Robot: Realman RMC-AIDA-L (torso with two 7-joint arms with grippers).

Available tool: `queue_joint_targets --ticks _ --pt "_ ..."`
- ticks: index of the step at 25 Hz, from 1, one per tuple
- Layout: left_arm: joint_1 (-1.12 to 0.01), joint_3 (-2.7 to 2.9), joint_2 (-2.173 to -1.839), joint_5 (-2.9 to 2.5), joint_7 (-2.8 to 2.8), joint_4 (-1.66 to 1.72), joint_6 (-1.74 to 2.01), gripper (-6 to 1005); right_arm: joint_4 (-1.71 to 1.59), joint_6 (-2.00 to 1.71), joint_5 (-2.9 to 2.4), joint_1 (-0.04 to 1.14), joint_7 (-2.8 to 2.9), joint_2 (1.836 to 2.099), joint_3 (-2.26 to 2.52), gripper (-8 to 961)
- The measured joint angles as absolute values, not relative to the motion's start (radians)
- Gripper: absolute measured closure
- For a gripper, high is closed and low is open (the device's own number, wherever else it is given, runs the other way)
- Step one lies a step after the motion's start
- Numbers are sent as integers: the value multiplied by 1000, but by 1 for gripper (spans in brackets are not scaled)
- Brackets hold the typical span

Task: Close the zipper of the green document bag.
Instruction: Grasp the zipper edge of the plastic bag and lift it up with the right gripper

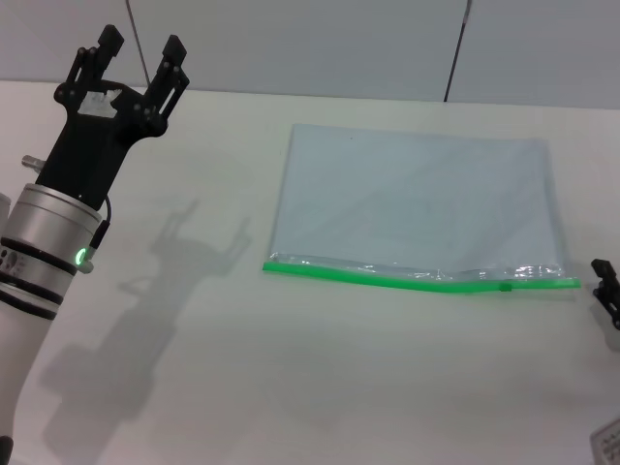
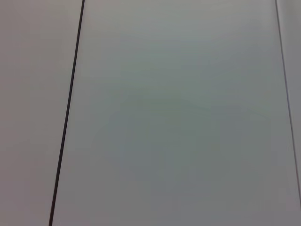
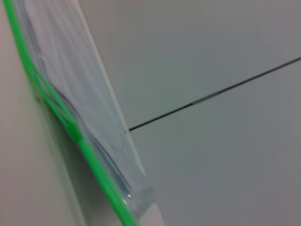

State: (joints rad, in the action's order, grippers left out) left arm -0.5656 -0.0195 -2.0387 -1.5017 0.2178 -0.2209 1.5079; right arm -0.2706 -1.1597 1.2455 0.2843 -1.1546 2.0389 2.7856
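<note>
The green document bag (image 1: 417, 199) lies flat on the white table, right of centre. Its zipper (image 1: 387, 278) runs along the edge nearest me, and a small green slider tab (image 1: 505, 286) sits near the zipper's right end. My left gripper (image 1: 142, 48) is raised at the far left, well away from the bag, open and empty. Only a dark tip of my right gripper (image 1: 607, 291) shows at the right edge, just beyond the zipper's right end. The right wrist view shows the zipper (image 3: 70, 127) and the bag (image 3: 80, 94) close up.
The white table (image 1: 291, 387) spreads in front of and left of the bag. Grey wall panels with dark seams (image 1: 455, 48) stand behind the table's far edge. The left wrist view shows only plain panels and two seams (image 2: 66, 122).
</note>
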Motion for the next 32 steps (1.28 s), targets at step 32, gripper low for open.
queue_joint_targets --ticks 32 --pt "-566 -21 -2039 -1502 218 -221 1508 227 -400 -1053 1239 326 -1382 2039 2804 133"
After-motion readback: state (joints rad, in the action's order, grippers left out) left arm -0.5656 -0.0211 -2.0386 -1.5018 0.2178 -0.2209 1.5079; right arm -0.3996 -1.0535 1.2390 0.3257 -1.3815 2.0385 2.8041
